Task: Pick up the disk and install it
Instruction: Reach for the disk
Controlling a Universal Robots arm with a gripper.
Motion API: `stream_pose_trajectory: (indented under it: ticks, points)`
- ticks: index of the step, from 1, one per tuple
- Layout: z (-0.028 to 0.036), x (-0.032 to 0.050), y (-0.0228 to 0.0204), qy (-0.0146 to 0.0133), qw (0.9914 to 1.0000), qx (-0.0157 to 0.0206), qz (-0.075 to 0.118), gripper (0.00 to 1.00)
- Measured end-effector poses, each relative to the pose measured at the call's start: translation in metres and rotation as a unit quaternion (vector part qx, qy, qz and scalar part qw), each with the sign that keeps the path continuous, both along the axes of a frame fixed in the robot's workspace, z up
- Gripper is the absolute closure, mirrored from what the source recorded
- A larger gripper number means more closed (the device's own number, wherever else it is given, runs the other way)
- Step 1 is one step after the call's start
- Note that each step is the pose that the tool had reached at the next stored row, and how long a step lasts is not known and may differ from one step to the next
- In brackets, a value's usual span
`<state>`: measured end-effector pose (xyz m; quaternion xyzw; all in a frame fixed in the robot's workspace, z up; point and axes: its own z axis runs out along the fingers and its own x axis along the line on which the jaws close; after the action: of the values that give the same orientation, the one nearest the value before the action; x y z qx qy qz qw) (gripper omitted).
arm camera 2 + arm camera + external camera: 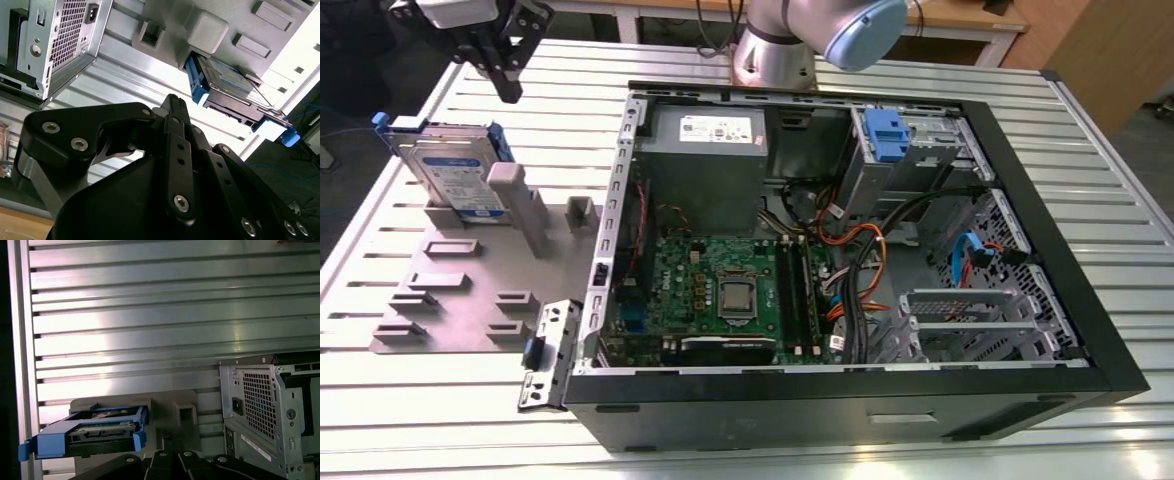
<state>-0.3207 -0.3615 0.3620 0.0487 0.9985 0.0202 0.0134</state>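
Exterior view: the flat silver hard disk with a white-and-blue label and blue plastic rails [454, 175] stands on edge in a grey slotted holder plate [454, 300]. The plate lies on the ribbed aluminium counter [440, 420], at the exterior view's left. The disk's connector end is uppermost, with a blue rail at each side. The black gripper [508, 90] hangs above the disk and a little beyond it, over the rail at the exterior view's right. It is apart from the disk. Its jaws look drawn together, with nothing between them.

A tall grey post of the holder [514, 195] rises just beside the disk, so I judge it the closest obstruction. Further to the exterior view's right lies the open black computer case [854, 410]. At its far end sit a grey power-supply box [707, 130] and a blue tab on a grey metal cage [887, 135].
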Motion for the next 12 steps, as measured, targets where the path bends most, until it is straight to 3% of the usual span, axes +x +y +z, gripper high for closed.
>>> stream_pose_trajectory:
  ticks: [3,8,12]
  points:
    - [-0.0009,-0.0009,0.0,0.0,1.0,-0.0011,0.003,0.89]
    - [-0.0019,-0.0011,0.0,-0.0001,0.99977,-0.0084,0.02,0.89]
    - [-0.0031,-0.0039,0.0,-0.0001,0.99963,-0.0089,0.026,0.89]
